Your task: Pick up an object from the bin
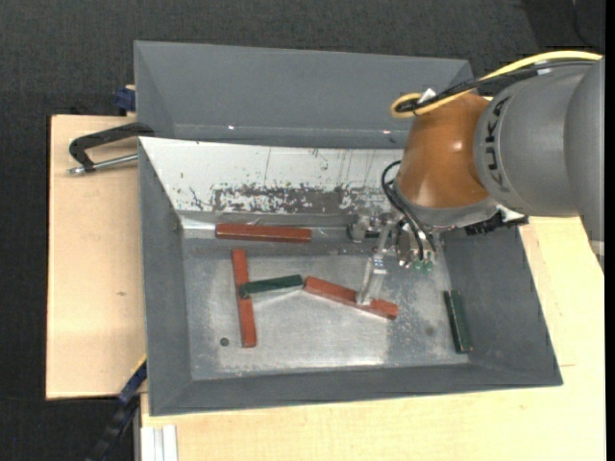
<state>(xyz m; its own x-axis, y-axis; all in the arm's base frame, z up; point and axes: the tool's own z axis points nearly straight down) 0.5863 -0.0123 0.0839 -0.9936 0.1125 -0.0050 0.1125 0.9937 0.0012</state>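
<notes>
The grey metal bin (163, 286) has a scratched floor where loose bars lie flat, mostly apart, so each is easy to reach. At centre left, a dark green bar (272, 283) crosses a red bar (247, 320). Right of the middle, the gripper (371, 291) hangs low over the right end of a slanted red bar (336, 293), the nearest candidate, I think. Whether it is open or closed I cannot tell. Another green bar (457, 321) lies at lower right.

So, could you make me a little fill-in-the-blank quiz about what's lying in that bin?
1. The gripper hangs over the middle stick, which is coloured ____.
2. The lone stick by the right wall of the bin is dark ____.
3. The cover on the arm's wrist is ____.

Missing words: red; green; orange.
</notes>
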